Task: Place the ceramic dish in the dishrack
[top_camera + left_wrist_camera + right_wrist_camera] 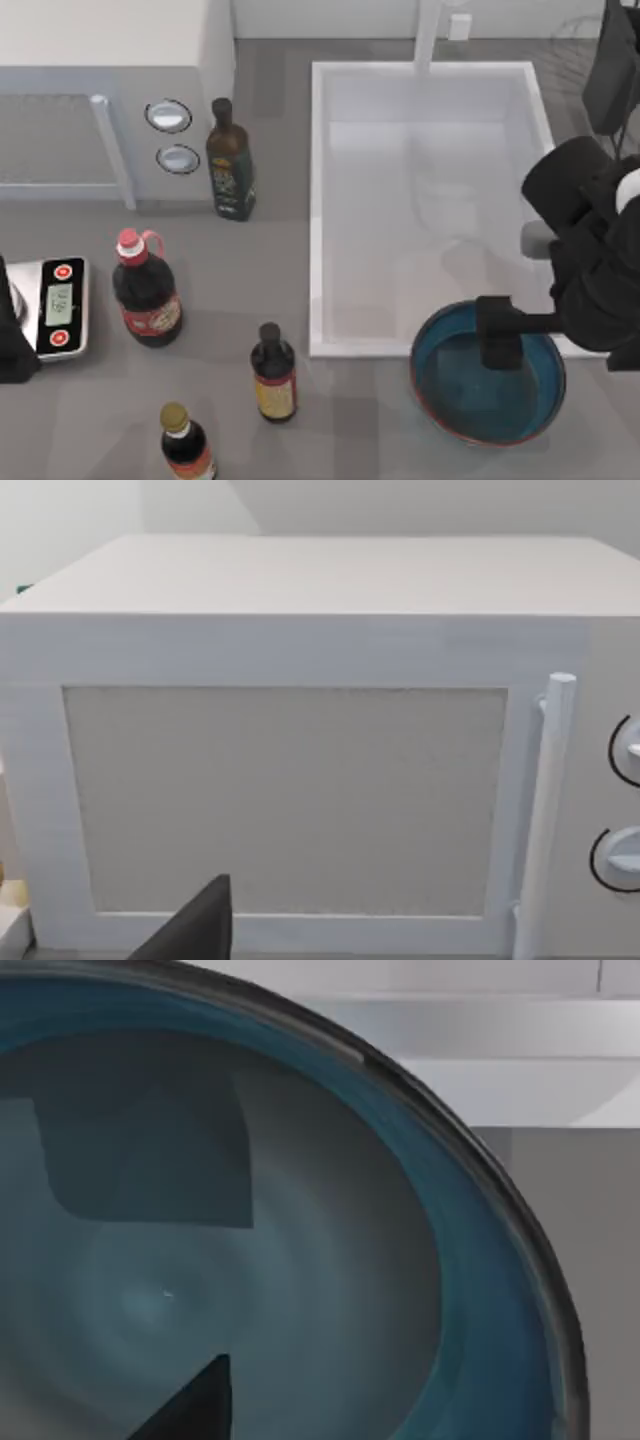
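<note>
The ceramic dish (460,405) is a wide teal-blue bowl with a reddish-brown rim. It lies at the front right of the table and overlaps the front right corner of the white sink (320,200). My right gripper (500,335) hangs over the far part of the dish's inside, reaching in from the right. The right wrist view looks closely into the dish's glossy inside (330,1260). The dishrack (578,40) shows as thin wire bars at the back right, partly hidden by my right arm. My left gripper (12,345) is parked at the table's left edge.
A white microwave (110,90) stands at the back left, facing the left wrist camera (290,790). A green-labelled bottle (230,160) stands beside it. Three dark bottles (147,290) (273,372) (186,445) and a kitchen scale (58,305) occupy the front left. A faucet (428,35) rises behind the sink.
</note>
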Robot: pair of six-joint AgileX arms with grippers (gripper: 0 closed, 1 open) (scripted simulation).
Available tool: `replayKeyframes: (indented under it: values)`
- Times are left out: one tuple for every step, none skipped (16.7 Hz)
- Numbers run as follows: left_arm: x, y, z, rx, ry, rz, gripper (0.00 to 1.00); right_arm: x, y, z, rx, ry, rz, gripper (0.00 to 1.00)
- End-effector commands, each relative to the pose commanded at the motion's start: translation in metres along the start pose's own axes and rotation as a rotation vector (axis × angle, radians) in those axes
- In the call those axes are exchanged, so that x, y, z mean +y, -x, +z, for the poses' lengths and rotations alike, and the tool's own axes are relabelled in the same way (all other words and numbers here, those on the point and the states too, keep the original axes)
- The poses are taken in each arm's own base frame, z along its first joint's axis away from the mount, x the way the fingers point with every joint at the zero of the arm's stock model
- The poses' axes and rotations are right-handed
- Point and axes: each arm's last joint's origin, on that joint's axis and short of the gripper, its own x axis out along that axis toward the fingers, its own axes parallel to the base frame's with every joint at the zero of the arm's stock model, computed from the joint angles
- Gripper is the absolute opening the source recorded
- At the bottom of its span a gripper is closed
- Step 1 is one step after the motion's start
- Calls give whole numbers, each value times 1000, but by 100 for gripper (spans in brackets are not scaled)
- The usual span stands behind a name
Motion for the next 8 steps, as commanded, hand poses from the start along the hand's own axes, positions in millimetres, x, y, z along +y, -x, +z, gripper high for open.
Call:
replayKeyframes:
  values:
    - [0, 0, 0, 0, 0, 0, 100, -1, -9, -1, 2, 0, -1, 100]
    - [0, 0, 0, 0, 0, 0, 100, -1, -17, -3, 6, 0, -3, 100]
    - [0, 0, 0, 0, 0, 0, 100, -2, -21, -4, 9, 0, -5, 100]
    - [0, 0, 0, 0, 0, 0, 100, -2, -23, -4, 10, 0, -5, 100]
    - [0, 0, 0, 0, 0, 0, 100, -2, -23, -4, 10, 0, -5, 100]
    - [0, 0, 0, 0, 0, 0, 100, -2, -23, -4, 10, 0, -5, 100]
    - [0, 0, 0, 0, 0, 0, 100, -2, -23, -4, 10, 0, -5, 100]
    - [0, 0, 0, 0, 0, 0, 100, -2, -23, -4, 10, 0, -5, 92]
